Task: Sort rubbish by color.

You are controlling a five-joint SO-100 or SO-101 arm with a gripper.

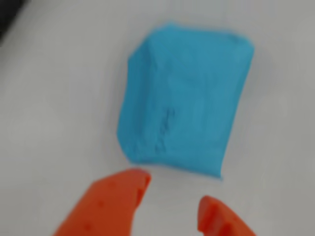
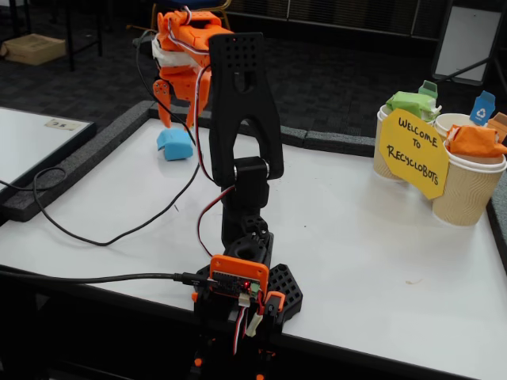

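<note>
A crumpled blue piece of rubbish [image 1: 184, 101] lies on the white table; in the fixed view the blue piece [image 2: 175, 143] sits at the table's far left edge. My orange gripper [image 1: 172, 199] hovers just above and short of it, jaws open and empty, with both orange fingertips [image 1: 133, 184] at the bottom of the wrist view. In the fixed view the gripper [image 2: 168, 107] hangs right over the blue piece at the end of the outstretched arm.
Paper cups stand at the table's far right in the fixed view: one holds green rubbish [image 2: 410, 103], one holds orange rubbish [image 2: 475, 141], one carries a blue tag [image 2: 482, 107]. A yellow sign [image 2: 413, 150] leans on them. Cables [image 2: 95, 237] trail across the left side.
</note>
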